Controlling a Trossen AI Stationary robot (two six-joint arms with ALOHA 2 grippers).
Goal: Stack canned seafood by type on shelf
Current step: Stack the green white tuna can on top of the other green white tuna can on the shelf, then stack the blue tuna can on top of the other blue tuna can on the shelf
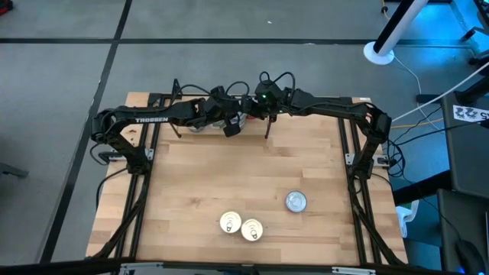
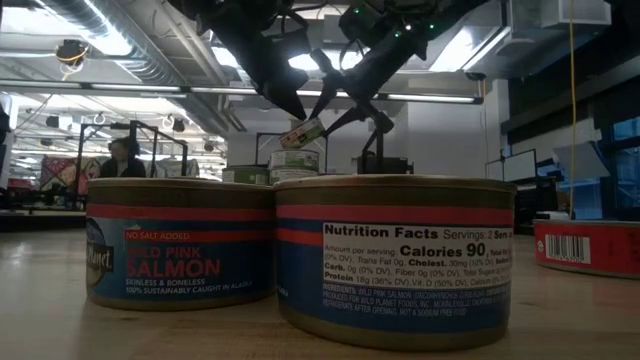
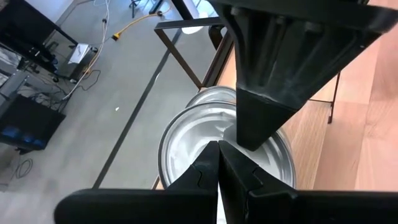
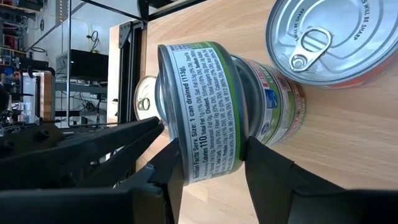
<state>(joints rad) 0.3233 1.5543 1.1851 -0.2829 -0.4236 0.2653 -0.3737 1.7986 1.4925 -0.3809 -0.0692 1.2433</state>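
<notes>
A green-labelled can point(image 4: 205, 112) is tilted just above another can point(image 4: 273, 99) on the shelf point(image 1: 177, 114) at the table's far edge. My right gripper point(image 4: 208, 155) is shut on it. My left gripper point(image 3: 217, 149), shut, points at the same can's silver face point(image 3: 186, 143) from the table's left. A pull-tab silver can point(image 4: 329, 43) stands beside the stack. Two gold-lidded salmon cans point(image 1: 231, 222) point(image 1: 251, 229) and a silver-lidded red can point(image 1: 296, 201) stand on the near tabletop. My right gripper pinches the green-labelled can by its two flat ends, one finger point(image 4: 171, 162) on the upper face and one point(image 4: 267, 168) on the lower. The fingers come slanting down from the table's right. The can is tilted point(image 2: 303, 133) over the stack. My left gripper's shut fingertips reach the can's silver upper face, right by the right gripper's finger point(image 3: 267, 93); I cannot tell whether they touch it.
The shelf's thin black uprights point(image 1: 267, 130) stand on either side of the grippers. More cans point(image 2: 295, 165) are stacked on the shelf under the held one. The middle of the wooden tabletop point(image 1: 244, 168) lies between the shelf and the near cans.
</notes>
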